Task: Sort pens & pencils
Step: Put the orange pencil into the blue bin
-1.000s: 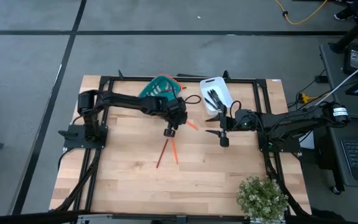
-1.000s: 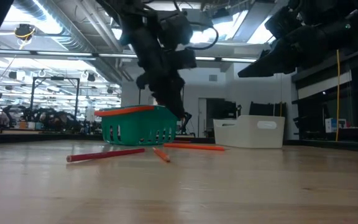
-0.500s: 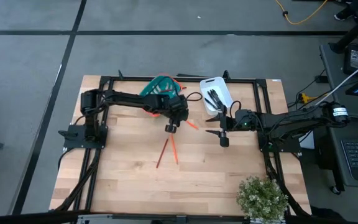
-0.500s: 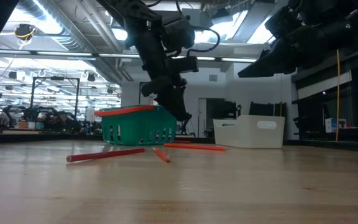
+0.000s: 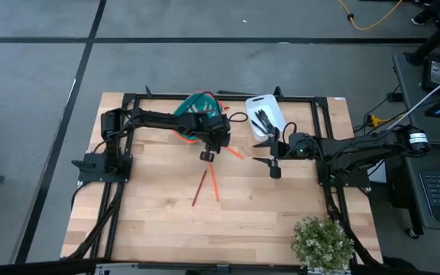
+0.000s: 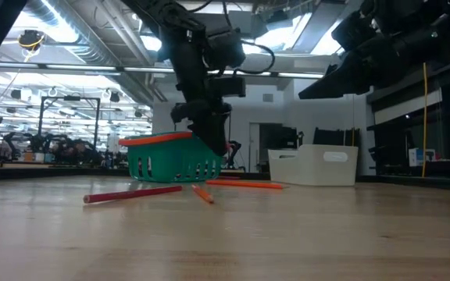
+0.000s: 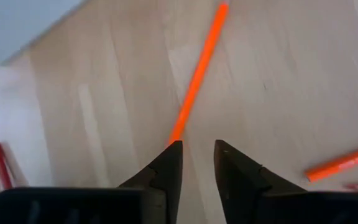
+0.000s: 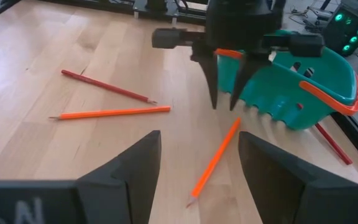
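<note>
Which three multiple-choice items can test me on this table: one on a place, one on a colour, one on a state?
1. Where do the black pens lie?
A. in the white bin
B. in the basket
C. on the bare wood

2. What colour are the walls of the basket?
A. white
B. black
C. teal

3. In what state is the left tool?
A. shut on a pencil
B. empty, above an orange pencil
C. inside the basket

Answers:
1. A: the high view shows dark sticks inside the white bin.
2. C: the low view shows teal walls under an orange rim.
3. B: the left wrist view shows a gap between the fingers, nothing in it.
</note>
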Available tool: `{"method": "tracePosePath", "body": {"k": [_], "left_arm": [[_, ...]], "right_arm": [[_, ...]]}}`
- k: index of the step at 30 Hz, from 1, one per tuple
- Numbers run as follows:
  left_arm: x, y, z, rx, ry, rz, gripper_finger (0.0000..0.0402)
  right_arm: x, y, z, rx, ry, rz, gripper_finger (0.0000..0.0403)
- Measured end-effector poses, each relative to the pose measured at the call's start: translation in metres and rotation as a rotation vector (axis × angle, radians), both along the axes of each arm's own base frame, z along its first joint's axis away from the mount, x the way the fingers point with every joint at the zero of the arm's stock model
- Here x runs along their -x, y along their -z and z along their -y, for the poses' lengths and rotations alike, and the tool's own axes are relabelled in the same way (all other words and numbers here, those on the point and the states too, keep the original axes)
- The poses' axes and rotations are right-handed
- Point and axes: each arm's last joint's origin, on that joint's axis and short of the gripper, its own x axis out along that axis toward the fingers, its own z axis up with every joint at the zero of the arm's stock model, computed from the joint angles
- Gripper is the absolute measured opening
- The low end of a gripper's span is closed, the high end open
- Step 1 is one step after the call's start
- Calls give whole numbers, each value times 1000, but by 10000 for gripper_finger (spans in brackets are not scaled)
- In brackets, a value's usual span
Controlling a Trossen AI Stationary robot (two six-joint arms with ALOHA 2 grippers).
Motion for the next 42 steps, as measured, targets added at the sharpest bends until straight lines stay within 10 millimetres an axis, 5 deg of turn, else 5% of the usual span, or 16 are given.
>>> {"method": "tracePosePath", "body": {"k": [14,34,42], "left_arm": [[-31,5,-9,-38,43,-173,77],[-42,-3,-9,25,111,-84,97],[-45,21,-10,26,161,-154,98]], "right_arm": [[1,2,3,0,13,-26,216],[2,4,5,-6,23,-44,216],[2,4,5,-7,23,-43,216]]}}
